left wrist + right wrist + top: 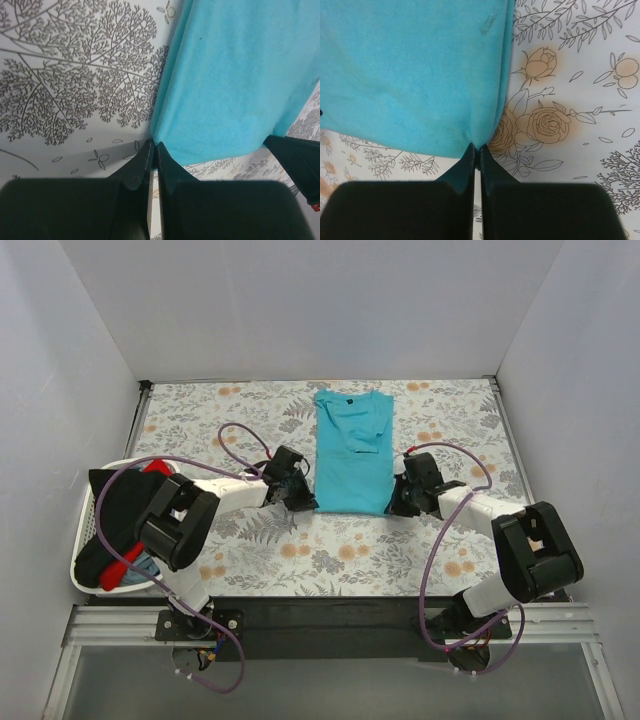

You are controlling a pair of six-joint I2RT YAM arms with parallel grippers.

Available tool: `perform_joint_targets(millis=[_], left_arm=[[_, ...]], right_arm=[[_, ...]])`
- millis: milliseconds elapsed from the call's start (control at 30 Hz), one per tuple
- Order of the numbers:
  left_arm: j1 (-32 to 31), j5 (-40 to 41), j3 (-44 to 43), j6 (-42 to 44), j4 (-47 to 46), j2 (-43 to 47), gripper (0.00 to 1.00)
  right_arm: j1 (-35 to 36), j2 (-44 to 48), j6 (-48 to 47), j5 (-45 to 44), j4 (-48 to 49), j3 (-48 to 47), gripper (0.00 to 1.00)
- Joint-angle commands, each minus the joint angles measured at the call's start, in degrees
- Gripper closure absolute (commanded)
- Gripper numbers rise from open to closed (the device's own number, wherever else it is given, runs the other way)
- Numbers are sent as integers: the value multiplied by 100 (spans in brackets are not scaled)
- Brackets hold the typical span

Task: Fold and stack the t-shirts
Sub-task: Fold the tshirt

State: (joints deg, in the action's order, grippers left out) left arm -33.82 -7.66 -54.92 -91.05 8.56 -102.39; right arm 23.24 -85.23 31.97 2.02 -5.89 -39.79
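as fingers [465, 170] pinch, t-shirt [352, 455] lies folded

**Q:** Which parts of the turquoise t-shirt [352, 455] go unseen?

**A:** In the left wrist view it is cut off at 12 and 3 o'clock, and in the right wrist view at 12 and 9 o'clock. Each near corner ends at the closed tips of the left gripper [154, 146] or the right gripper [477, 148]. How much cloth lies between them is hidden. Both gripper bodies blur at 6 o'clock.

**Q:** And overhead?

**A:** At 9 o'clock, the left arm [178, 515] and a black t-shirt [115, 505] cover most of the basket [84, 540]. The collar label [350, 398] is too small to read.
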Motion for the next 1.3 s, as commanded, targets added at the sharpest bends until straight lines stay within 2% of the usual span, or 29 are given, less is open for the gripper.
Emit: perform_joint_targets(millis=[0,133,333,567,667,733,867,933,1133,1267], left_arm=[[-124,63,68,140,497,508,100],[-159,37,752,78,629,1194,100],[-440,54,1667,-167,1086,2828,100],[-994,265,2424,-791,2017,4630,100],[-1126,388,2451,-959,2368,5131,100],[-1135,545,2233,-863,2519,5194,100],[-1074,1169,1520,-441,2887,4808,100],[-934,1205,1239,-196,2880,4536,100],[-47,776,448,394,2538,3912,100],[481,380,-36,640,2221,3288,100]], right_arm=[[13,295,-208,342,-193,59,99],[162,910,-226,483,-290,533,99],[698,2237,46,413,-868,1166,99],[2410,3547,1118,-385,-1677,1369,99],[2746,3671,1356,-719,-1976,1194,99],[2747,3645,1260,-887,-2074,1044,99],[2738,3225,926,-1370,-2311,368,99],[2695,3031,681,-1529,-2469,-115,99],[1984,2170,-31,-1425,-2496,-1380,99],[1588,1240,-471,-1267,-2470,-2233,99]])
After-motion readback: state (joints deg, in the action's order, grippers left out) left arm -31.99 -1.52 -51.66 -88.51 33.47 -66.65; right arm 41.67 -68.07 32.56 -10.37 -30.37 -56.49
